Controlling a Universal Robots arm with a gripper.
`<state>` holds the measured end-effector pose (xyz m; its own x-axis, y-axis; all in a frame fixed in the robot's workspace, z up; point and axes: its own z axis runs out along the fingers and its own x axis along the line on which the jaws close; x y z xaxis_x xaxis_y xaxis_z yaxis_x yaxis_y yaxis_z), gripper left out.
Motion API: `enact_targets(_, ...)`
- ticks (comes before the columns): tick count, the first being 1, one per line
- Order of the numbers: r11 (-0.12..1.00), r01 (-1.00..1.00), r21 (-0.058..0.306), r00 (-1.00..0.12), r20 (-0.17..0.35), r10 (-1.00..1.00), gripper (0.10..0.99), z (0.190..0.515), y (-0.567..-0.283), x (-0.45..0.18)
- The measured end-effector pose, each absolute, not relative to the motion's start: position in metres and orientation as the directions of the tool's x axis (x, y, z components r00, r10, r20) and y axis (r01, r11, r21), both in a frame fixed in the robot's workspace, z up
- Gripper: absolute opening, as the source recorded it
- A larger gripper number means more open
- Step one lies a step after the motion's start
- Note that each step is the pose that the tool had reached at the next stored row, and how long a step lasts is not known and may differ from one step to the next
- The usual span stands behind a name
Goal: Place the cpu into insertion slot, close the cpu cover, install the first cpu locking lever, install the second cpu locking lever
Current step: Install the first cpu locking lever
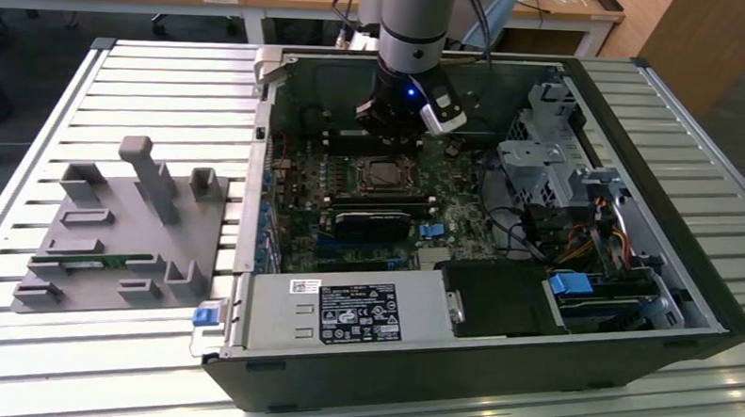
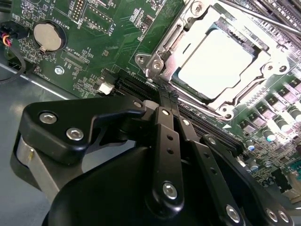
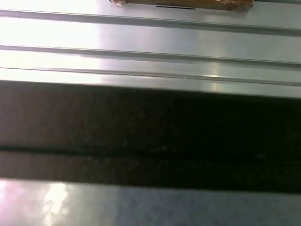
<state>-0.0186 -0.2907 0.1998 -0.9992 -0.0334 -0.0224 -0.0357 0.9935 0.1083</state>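
The cpu (image 2: 214,59) lies flat in the insertion slot (image 1: 380,176) on the green motherboard, its pale silver top showing through the window of the cpu cover (image 2: 173,43). The cover lies down over the chip. A thin metal lever (image 2: 203,109) runs along the socket edge nearest my gripper. Another thin rod (image 2: 263,16) crosses the far side; I cannot tell if it is latched. My gripper (image 2: 165,96) hovers just beside the socket's corner, fingers shut with nothing between them. In the exterior view my gripper (image 1: 392,142) hangs inside the open computer case, just behind the socket.
Long black memory slots (image 2: 141,89) run under my fingertips. A coin battery (image 2: 47,36) sits nearby. A black block (image 1: 379,218), the power supply (image 1: 343,311) and a drive cage (image 1: 544,169) crowd the case. A grey fixture tray (image 1: 120,230) rests on the slatted table (image 3: 150,47).
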Motion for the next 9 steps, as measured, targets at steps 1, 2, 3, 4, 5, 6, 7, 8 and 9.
enact_targets(1, 0.993, -0.036, 0.108, -0.999, -0.023, -0.033, 0.106, 0.1997, -0.2907, -0.0185)
enact_targets(2, 0.993, -0.036, 0.109, -0.999, -0.023, -0.033, 0.106, 0.1998, -0.2906, -0.0185)
enact_targets(3, 0.993, -0.036, 0.109, -0.999, -0.023, -0.033, 0.106, 0.1999, -0.2906, -0.0185)
enact_targets(4, 0.993, -0.036, 0.109, -0.999, -0.023, -0.033, 0.106, 0.2003, -0.2907, -0.0185)
enact_targets(5, 0.993, -0.036, 0.109, -0.999, -0.023, -0.033, 0.106, 0.2008, -0.2907, -0.0185)
enact_targets(6, 0.993, -0.036, 0.109, -0.999, -0.023, -0.033, 0.106, 0.2016, -0.2907, -0.0185)
enact_targets(7, 0.993, -0.036, 0.109, -0.999, -0.023, -0.033, 0.106, 0.2021, -0.2907, -0.0185)
enact_targets(8, 0.993, -0.036, 0.109, -0.999, -0.023, -0.033, 0.106, 0.2022, -0.2906, -0.0185)
enact_targets(9, 0.993, -0.036, 0.109, -0.999, -0.023, -0.033, 0.106, 0.2021, -0.2906, -0.0185)
